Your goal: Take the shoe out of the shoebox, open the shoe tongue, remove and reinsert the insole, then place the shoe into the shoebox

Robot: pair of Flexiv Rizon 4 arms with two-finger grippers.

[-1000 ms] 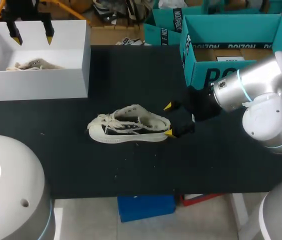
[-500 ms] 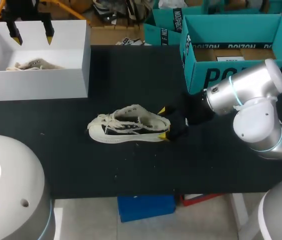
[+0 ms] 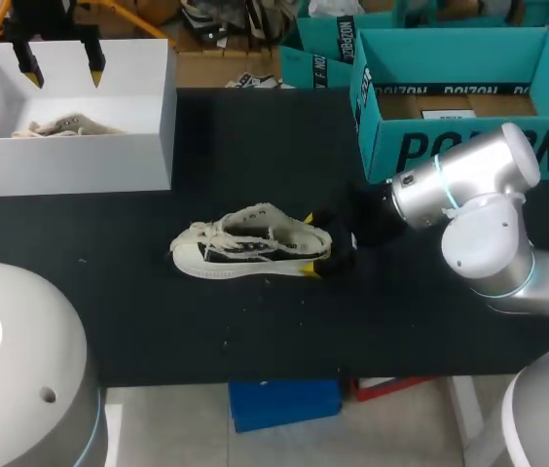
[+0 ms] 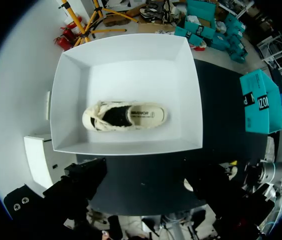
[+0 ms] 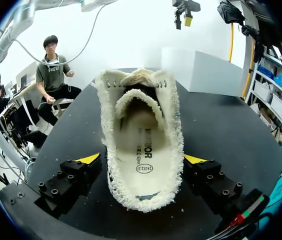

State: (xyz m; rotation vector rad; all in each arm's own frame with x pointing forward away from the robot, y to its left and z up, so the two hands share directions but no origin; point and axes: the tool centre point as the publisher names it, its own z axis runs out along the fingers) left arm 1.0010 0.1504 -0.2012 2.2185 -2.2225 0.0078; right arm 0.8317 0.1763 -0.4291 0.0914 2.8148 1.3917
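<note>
Right gripper [image 3: 315, 243] open astride the sneaker [image 3: 245, 248] heel; sneaker lies at its 9 o'clock, long axis 9–3.

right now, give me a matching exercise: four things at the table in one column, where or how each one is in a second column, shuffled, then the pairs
Things
1. left pincer
2. right pincer
3. white shoebox
4. teal box

Places or states
A. open, one finger on either side of the heel of the shoe lying on the table
B. at the table's far right
C. open, above the white shoebox
D. at the table's far left, with a second shoe inside

Pairs: 1-C, 2-A, 3-D, 4-B
</note>
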